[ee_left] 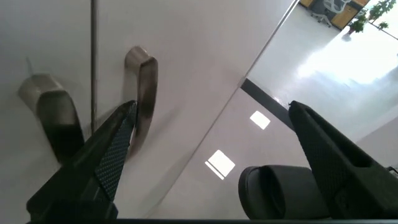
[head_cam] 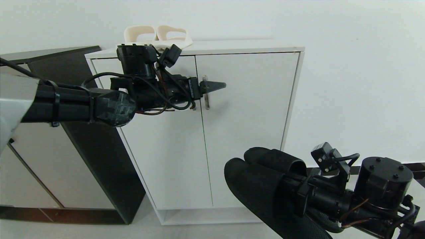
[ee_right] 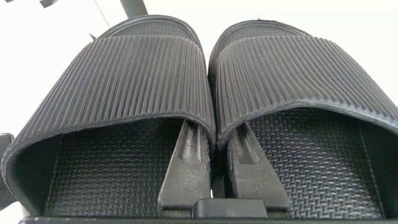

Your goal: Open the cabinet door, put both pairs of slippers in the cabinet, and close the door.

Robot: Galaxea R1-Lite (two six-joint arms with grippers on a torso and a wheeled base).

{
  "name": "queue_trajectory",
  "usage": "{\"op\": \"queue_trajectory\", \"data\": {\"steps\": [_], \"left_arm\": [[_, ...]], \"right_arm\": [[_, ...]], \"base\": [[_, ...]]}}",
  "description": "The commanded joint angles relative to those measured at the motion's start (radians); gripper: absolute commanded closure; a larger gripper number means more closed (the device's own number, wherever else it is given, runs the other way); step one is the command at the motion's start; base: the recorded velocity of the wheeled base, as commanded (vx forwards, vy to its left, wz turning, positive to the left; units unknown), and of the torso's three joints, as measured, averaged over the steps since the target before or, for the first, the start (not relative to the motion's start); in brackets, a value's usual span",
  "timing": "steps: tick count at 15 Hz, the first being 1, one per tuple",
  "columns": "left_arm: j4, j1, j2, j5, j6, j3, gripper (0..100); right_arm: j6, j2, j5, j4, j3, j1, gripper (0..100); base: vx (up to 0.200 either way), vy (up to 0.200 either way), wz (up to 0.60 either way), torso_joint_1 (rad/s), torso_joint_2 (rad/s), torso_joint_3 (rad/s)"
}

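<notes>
While the right gripper clamps the black slippers low before the shut cabinet, the left gripper, jaws spread at the right door's handle, should straddle it squarely before pulling.

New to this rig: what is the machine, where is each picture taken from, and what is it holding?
It is a two-armed robot facing a white cabinet whose doors are closed. The wide picture comes from a camera on its head. The other two come from cameras on its wrists, each looking along that arm's gripper. The left gripper is open, with one finger next to a metal door handle but not clamped on it. The right gripper is shut on a pair of black slippers, pinching their adjoining sides. A pair of beige slippers lies on the cabinet's top.
</notes>
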Motion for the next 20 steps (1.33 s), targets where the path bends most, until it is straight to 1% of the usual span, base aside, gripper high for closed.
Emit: {"op": "queue_trajectory", "data": {"steps": [1,3,5,6,8,10,12,14,16,18,19,20], "left_arm": [[0.002,0.000,0.010,0.002,-0.001,-0.004,100],[0.002,0.000,0.001,0.002,-0.001,0.007,100],[0.000,-0.007,-0.051,0.002,0.001,0.057,100],[-0.001,-0.020,-0.088,0.002,0.004,0.093,100],[-0.004,-0.053,-0.169,0.002,0.032,0.194,100],[-0.006,-0.093,-0.246,0.005,0.041,0.284,100],[-0.007,-0.109,-0.275,0.010,0.042,0.323,100],[-0.007,-0.109,-0.280,0.010,0.042,0.337,100],[-0.010,-0.109,-0.304,0.010,0.042,0.378,100],[-0.049,-0.109,-0.367,0.011,0.042,0.456,100],[-0.064,-0.104,-0.433,0.011,0.041,0.522,100],[-0.064,-0.096,-0.489,0.019,0.039,0.564,100]], "right_arm": [[0.000,-0.001,0.001,0.001,0.001,0.002,100],[0.000,-0.006,0.024,0.001,0.008,0.002,100],[0.000,-0.038,0.083,0.001,0.037,0.002,100],[-0.002,-0.055,0.114,0.001,0.050,0.002,100],[-0.002,-0.085,0.182,0.001,0.081,0.002,100],[-0.005,-0.107,0.226,0.001,0.104,0.002,100],[-0.005,-0.118,0.241,0.001,0.112,0.002,100],[-0.005,-0.119,0.241,0.001,0.112,0.002,100],[-0.005,-0.119,0.241,0.001,0.112,0.000,100],[-0.006,-0.119,0.241,0.001,0.112,0.000,100],[-0.008,-0.121,0.241,0.003,0.113,0.000,100],[-0.008,-0.131,0.241,0.003,0.118,0.002,100]], "base": [[0.000,0.000,0.00,0.000,0.00,0.000],[0.000,0.000,0.00,0.000,0.00,0.000],[0.000,0.000,0.00,0.000,0.00,0.000],[0.000,0.000,0.00,0.000,0.00,0.000],[0.000,0.000,0.00,0.000,0.00,0.000],[0.000,0.000,0.00,0.000,0.00,0.000],[0.000,0.000,0.00,0.000,0.00,0.000],[0.000,0.000,0.00,0.000,0.00,0.000],[0.000,0.000,0.00,0.000,0.00,0.000],[0.000,0.000,0.00,0.000,0.00,0.000],[0.000,0.000,0.00,0.000,0.00,0.000],[0.000,0.000,0.00,0.000,0.00,0.000]]}}
